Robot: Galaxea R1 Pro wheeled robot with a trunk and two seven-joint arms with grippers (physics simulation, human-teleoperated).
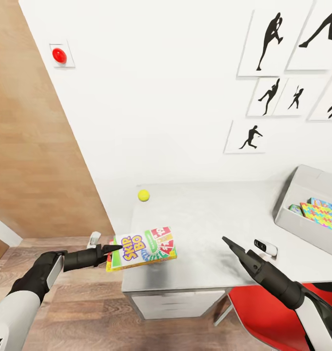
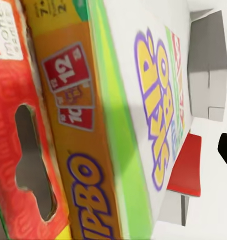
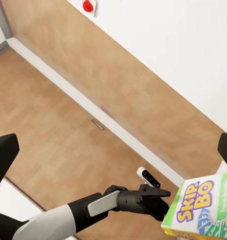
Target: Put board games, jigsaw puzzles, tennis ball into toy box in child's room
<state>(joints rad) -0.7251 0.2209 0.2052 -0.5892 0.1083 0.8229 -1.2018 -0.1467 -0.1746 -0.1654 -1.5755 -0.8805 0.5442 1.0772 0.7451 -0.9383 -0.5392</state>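
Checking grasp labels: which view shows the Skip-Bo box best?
Head view: the whole Skip-Bo box shows, pinched at one end by the left gripper, hanging over the table edge. The left wrist view sees it close-up and cropped; the right wrist view catches one corner beside the gripper.

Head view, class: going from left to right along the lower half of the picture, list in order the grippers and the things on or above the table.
left gripper → Skip-Bo board game held over the table → right gripper → toy box holding a jigsaw puzzle. The tennis ball sits farther back, level with the game, so it has no clear place in the row.
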